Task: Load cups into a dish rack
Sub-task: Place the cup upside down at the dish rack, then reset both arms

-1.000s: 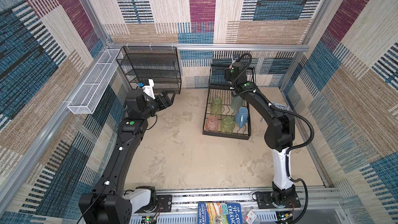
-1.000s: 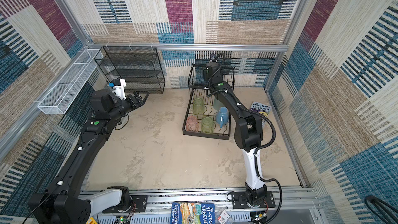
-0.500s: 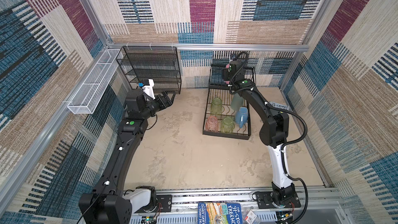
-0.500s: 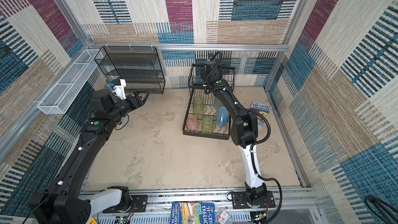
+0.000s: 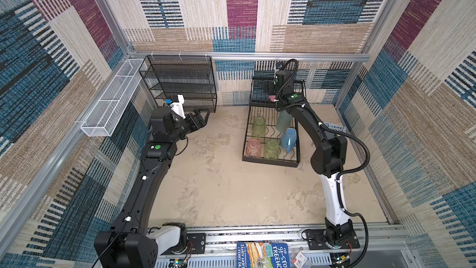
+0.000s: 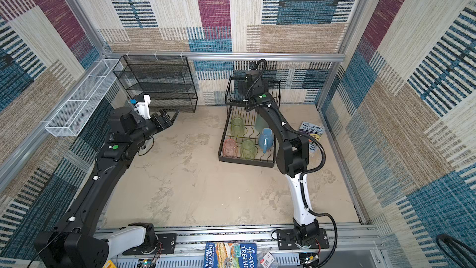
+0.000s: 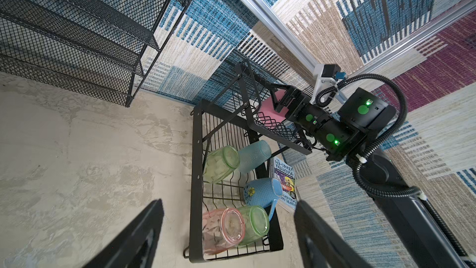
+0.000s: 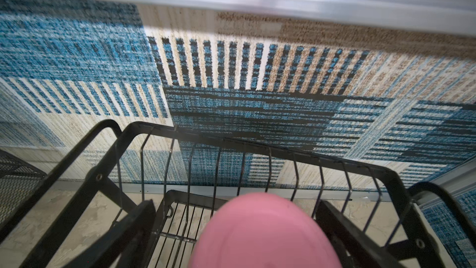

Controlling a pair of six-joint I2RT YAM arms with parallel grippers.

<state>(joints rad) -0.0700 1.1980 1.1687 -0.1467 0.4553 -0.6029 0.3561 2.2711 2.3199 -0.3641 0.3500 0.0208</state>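
Note:
The black wire dish rack (image 5: 270, 162) stands at the back right. Its lower tray holds two green tumblers (image 5: 258, 127) (image 5: 271, 149), a teal cup (image 5: 283, 121), a light-blue mug (image 5: 288, 140) and a peach-pink cup (image 5: 253, 148), all tipped over the dividers. An opaque pink cup (image 8: 262, 233) sits in the raised upper basket (image 7: 260, 127). My right gripper (image 8: 235, 203) is open around it, with a gap showing beside one finger. My left gripper (image 7: 229, 202) hangs open and empty over the floor, left of the rack.
A black mesh shelf unit (image 5: 180, 83) stands at the back left, with a long white mesh basket (image 5: 110, 101) on the left wall. One book (image 6: 311, 132) lies to the right of the rack. Another book (image 5: 262, 253) lies at the front rail.
My right gripper's jaws have spread wider around the pink cup, and its wrist has shifted slightly toward the back wall over the upper basket. The left arm has not moved.

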